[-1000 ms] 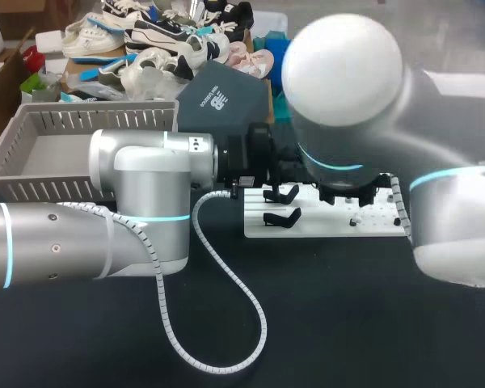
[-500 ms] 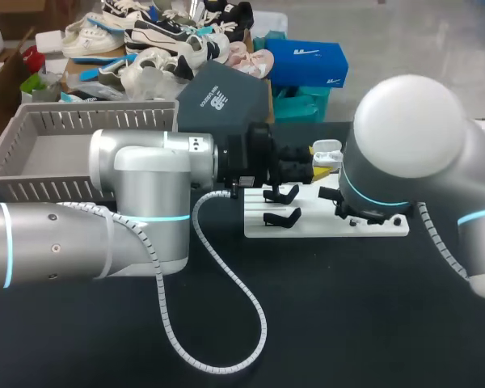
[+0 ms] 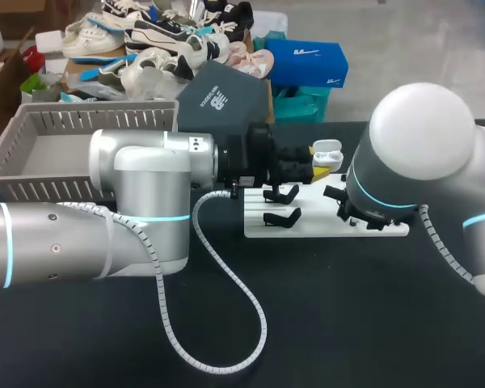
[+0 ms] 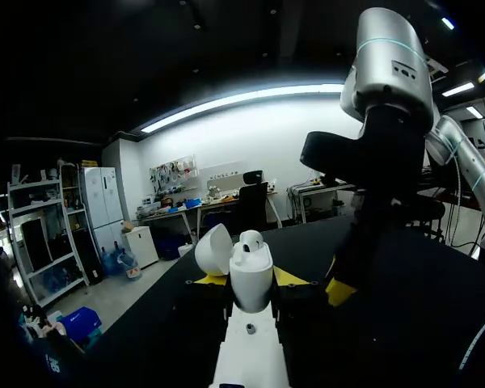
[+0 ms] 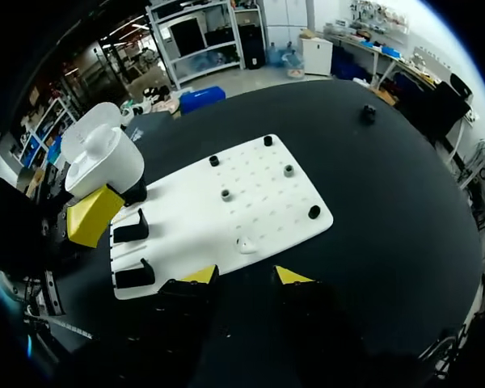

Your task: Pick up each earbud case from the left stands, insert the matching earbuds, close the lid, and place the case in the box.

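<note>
Plainly midway: holds the case (image 4: 250, 271) in the left gripper (image 4: 252, 280), clenched on both its flanks, lid (image 4: 212, 249) thrown back, one earbud (image 4: 251, 239) seated; keeps it right of centre in the upper half of the head frame, just past the far edge of the board (image 3: 307, 224); hangs the right gripper (image 5: 246, 276) released, holding nothing, over the board's edge, with a small white piece (image 5: 244, 242), probably the second earbud, lying just ahead of the tips.

Could pinch that piece off-centre and flick it across the board or onto the black table (image 3: 347, 323); small, smooth and rounded, so apt to squirt out from hard tips; could also catch a peg (image 5: 225, 194) nearby on the way down.

Could bring it turned the wrong way for the case and jam it, or nudge the seated earbud loose; could tip the case in its grip by pressing too hard from above.

Could knock the lid with the right arm (image 3: 420, 153), given such close quarters; could clip the stands (image 3: 283, 194) while carrying the case toward the box (image 3: 105, 120) at upper left.
</note>
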Robot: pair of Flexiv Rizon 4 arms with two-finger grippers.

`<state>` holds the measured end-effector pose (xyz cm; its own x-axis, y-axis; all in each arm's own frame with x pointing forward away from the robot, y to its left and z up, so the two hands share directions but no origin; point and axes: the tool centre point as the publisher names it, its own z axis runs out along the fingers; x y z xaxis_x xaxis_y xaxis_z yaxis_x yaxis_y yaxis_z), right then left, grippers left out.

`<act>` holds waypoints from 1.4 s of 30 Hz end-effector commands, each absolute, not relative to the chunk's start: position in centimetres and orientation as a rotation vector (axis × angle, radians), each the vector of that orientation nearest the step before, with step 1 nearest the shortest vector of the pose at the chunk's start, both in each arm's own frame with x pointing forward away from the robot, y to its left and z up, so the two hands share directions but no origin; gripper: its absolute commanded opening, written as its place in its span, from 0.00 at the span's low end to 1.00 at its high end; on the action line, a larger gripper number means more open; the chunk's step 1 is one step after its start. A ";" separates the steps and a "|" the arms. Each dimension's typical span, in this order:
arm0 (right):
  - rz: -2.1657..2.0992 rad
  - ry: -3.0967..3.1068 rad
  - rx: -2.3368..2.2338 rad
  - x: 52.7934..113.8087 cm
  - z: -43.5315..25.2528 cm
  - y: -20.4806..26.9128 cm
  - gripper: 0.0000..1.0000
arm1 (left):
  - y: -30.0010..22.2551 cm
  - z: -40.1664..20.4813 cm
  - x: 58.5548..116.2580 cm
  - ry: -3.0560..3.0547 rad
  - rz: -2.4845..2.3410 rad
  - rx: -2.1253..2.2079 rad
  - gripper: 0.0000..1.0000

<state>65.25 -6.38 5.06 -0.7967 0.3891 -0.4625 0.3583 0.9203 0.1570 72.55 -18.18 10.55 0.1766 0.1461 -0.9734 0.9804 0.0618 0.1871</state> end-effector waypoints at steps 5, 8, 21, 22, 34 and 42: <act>0.102 2.564 0.592 65.2 3.7 -6.7 0.42 | -18.2 10.5 72.6 1.203 -0.948 1.333 0.00; 0.109 2.565 0.605 65.4 3.3 -6.7 0.42 | -18.2 10.5 72.6 1.203 -0.948 1.333 0.00; 0.121 2.573 0.627 66.9 3.0 -6.3 0.41 | -18.2 10.5 72.6 1.203 -0.948 1.333 0.00; 0.122 2.574 0.630 67.0 2.9 -6.3 0.41 | -18.2 10.5 72.6 1.203 -0.948 1.333 0.00; 0.136 2.578 0.655 67.7 2.4 -6.3 0.39 | -18.2 10.5 72.6 1.203 -0.948 1.333 0.00; 0.147 2.576 0.679 67.7 2.1 -6.6 0.39 | -18.2 10.5 72.6 1.203 -0.948 1.333 0.00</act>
